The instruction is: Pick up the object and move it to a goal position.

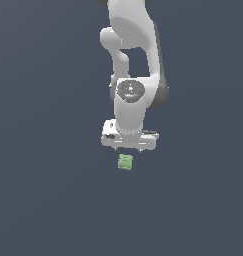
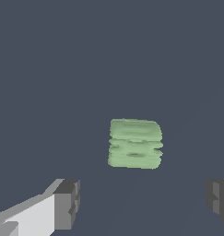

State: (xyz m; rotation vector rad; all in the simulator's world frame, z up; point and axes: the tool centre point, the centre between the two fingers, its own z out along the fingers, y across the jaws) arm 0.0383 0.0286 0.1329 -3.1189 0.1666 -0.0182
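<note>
The object (image 1: 125, 162) is a small light-green blocky piece with banded sides, lying on the dark grey floor. In the exterior view it sits just below my white gripper (image 1: 129, 150), slightly toward that view's left. In the wrist view the object (image 2: 135, 144) lies ahead of my gripper (image 2: 142, 203). It is in line with the gap between the two dark grey fingertips (image 2: 67, 205) and touches neither. The jaws stand wide apart, much wider than the object, and hold nothing. The gripper is above the object.
A flat, uniform dark grey floor (image 1: 43, 200) surrounds the object on all sides. The white arm (image 1: 133, 60) rises above the gripper toward the exterior view's top. No goal marker shows in either view.
</note>
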